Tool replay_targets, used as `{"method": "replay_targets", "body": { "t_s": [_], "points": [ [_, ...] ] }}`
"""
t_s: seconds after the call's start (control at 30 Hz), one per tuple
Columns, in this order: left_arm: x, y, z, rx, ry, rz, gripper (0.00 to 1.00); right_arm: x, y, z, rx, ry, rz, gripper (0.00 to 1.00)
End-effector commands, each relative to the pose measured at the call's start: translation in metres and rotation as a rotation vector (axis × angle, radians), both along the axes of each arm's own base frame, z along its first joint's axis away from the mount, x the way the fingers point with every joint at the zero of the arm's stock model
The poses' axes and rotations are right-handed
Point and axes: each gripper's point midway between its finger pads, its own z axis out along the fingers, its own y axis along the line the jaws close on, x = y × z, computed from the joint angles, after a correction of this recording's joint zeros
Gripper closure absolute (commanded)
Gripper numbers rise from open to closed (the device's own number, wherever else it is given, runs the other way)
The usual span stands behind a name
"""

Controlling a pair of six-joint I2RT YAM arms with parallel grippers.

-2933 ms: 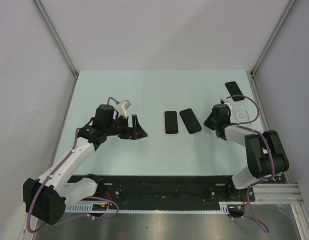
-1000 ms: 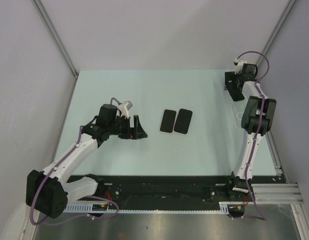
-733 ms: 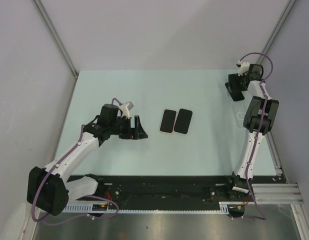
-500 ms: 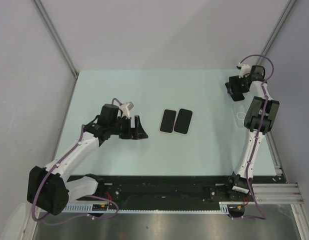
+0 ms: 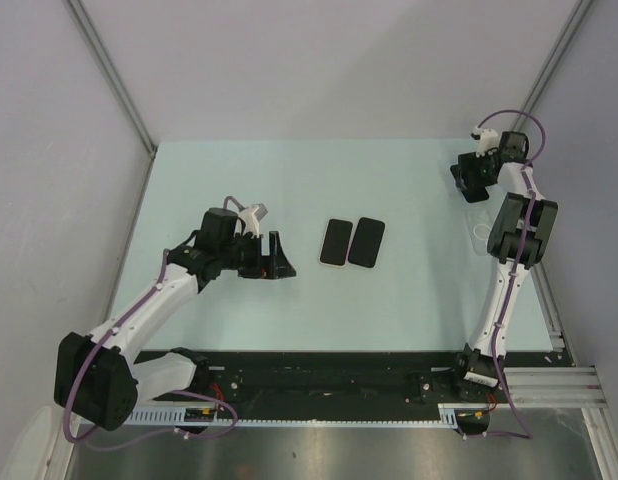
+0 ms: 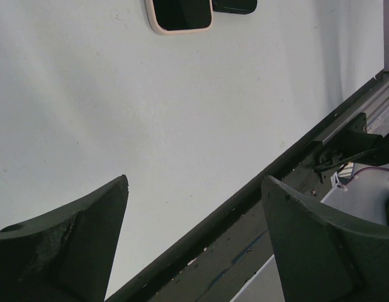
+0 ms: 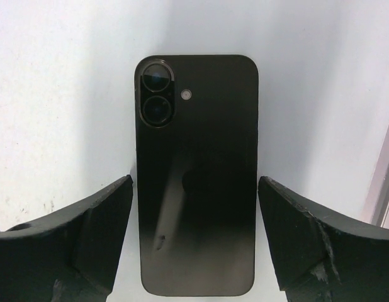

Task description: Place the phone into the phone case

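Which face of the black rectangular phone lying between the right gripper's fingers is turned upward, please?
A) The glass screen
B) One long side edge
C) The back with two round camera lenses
C: in the right wrist view the black rectangular phone lies flat on the table with its two stacked lenses and small flash showing, between the fingers of the right gripper.

Black phone lies flat between the right gripper's parted fingers, a gap on each side. Right wall stands near. Bare table separates two flat devices from the left gripper.
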Motion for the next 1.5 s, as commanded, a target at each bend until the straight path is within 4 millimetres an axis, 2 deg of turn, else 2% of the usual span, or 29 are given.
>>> {"method": "replay_targets", "body": {
  "t_s": [0.0, 0.07, 0.1, 0.2, 0.27, 0.33, 0.47, 0.53, 0.67, 0.83, 1.07, 1.13, 1.2, 1.23, 1.33, 1.37, 1.43, 1.47],
  "points": [
    [0.003, -0.001, 0.017, -0.027, -0.064, -0.019, 0.1, -0.007, 0.016, -0.002, -0.006, 0.026, -0.003, 0.19],
    [0.003, -0.001, 0.018, -0.03, -0.065, -0.019, 0.1, -0.006, 0.024, -0.005, 0.006, 0.025, -0.029, 0.26],
    [0.003, -0.001, 0.019, -0.031, -0.07, -0.018, 0.1, -0.005, 0.034, -0.005, 0.011, 0.023, -0.021, 0.27],
    [0.005, 0.001, 0.022, -0.027, -0.086, -0.007, 0.1, -0.005, 0.054, -0.005, 0.021, 0.032, -0.044, 0.39],
    [0.004, 0.002, 0.024, -0.024, -0.094, -0.001, 0.1, -0.008, 0.053, -0.006, -0.049, 0.049, -0.077, 0.45],
    [0.004, 0.003, 0.027, -0.026, -0.107, 0.004, 0.1, -0.011, 0.061, -0.003, -0.084, 0.066, -0.088, 0.47],
    [0.004, 0.004, 0.031, -0.032, -0.121, 0.01, 0.1, -0.018, 0.073, 0.025, -0.003, 0.049, -0.126, 0.48],
    [0.005, 0.005, 0.033, -0.036, -0.123, 0.013, 0.1, -0.027, 0.078, 0.027, 0.04, 0.074, -0.145, 0.5],
    [0.004, 0.007, 0.036, -0.039, -0.14, 0.024, 0.1, -0.052, 0.092, 0.024, 0.12, 0.14, -0.184, 0.51],
    [0.003, 0.008, 0.039, -0.042, -0.149, 0.028, 0.1, -0.096, 0.109, 0.013, 0.168, 0.221, -0.221, 0.52],
    [0.005, 0.01, 0.036, -0.044, -0.131, 0.071, 0.12, -0.153, 0.13, 0.019, 0.276, 0.28, -0.266, 0.52],
    [0.006, 0.002, 0.039, -0.071, -0.104, 0.057, 0.14, -0.17, 0.138, 0.021, 0.316, 0.296, -0.272, 0.53],
    [0.007, -0.005, 0.046, -0.1, -0.097, 0.042, 0.16, -0.179, 0.148, 0.026, 0.349, 0.291, -0.253, 0.53],
    [0.009, -0.008, 0.047, -0.107, -0.079, 0.051, 0.16, -0.193, 0.152, 0.025, 0.354, 0.303, -0.253, 0.53],
    [0.014, -0.017, 0.054, -0.124, -0.062, 0.057, 0.18, -0.214, 0.168, 0.025, 0.396, 0.307, -0.234, 0.53],
    [0.016, -0.021, 0.05, -0.123, -0.043, 0.054, 0.18, -0.23, 0.173, 0.022, 0.414, 0.312, -0.24, 0.53],
    [0.016, -0.032, 0.052, -0.146, -0.024, 0.047, 0.2, -0.247, 0.187, 0.024, 0.443, 0.314, -0.215, 0.54],
    [0.02, -0.039, 0.052, -0.162, -0.028, 0.041, 0.2, -0.263, 0.193, 0.025, 0.466, 0.305, -0.213, 0.54]
  ]
}}
